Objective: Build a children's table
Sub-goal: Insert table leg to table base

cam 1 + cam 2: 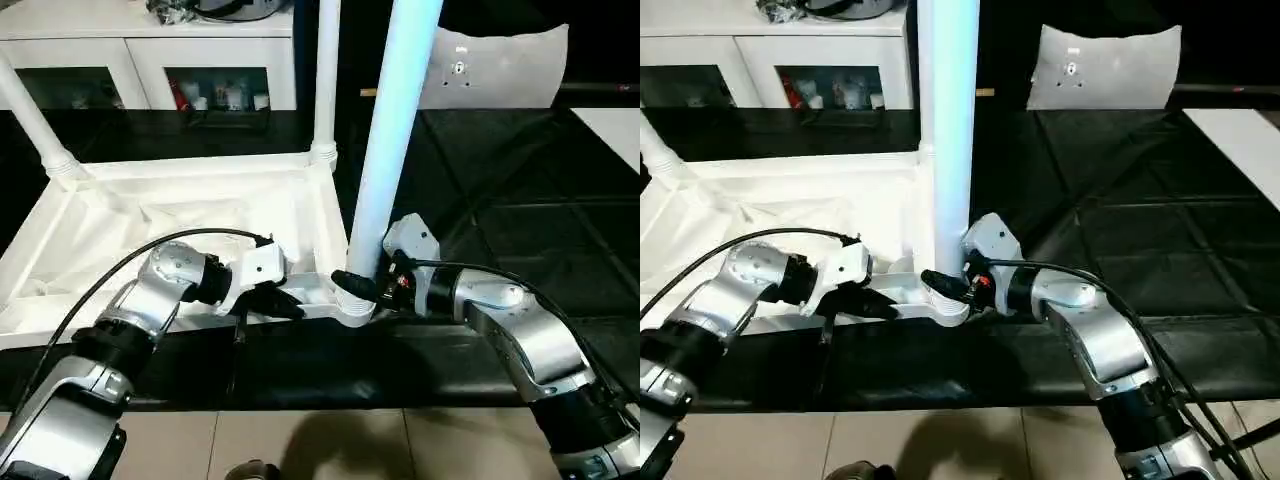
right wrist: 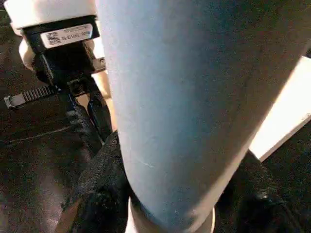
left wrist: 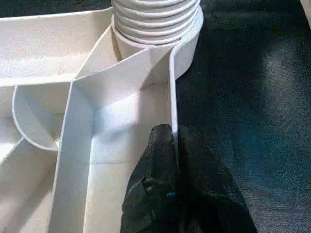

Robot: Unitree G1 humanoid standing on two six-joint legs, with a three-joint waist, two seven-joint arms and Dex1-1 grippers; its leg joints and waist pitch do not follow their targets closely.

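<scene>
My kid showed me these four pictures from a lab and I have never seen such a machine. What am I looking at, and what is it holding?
This is a humanoid robot with two silver arms, building a children's table. Two pictures come from cameras on its head, looking down over the arms; the other two come from cameras on each wrist. The white table top lies upside down on a black padded surface, ribs facing up, with legs already standing in its corners. The left gripper has its jaws shut on the top's near rim wall, steadying it. The right gripper has its jaws around the base of the nearest leg, which stands upright in the near corner socket.
</scene>
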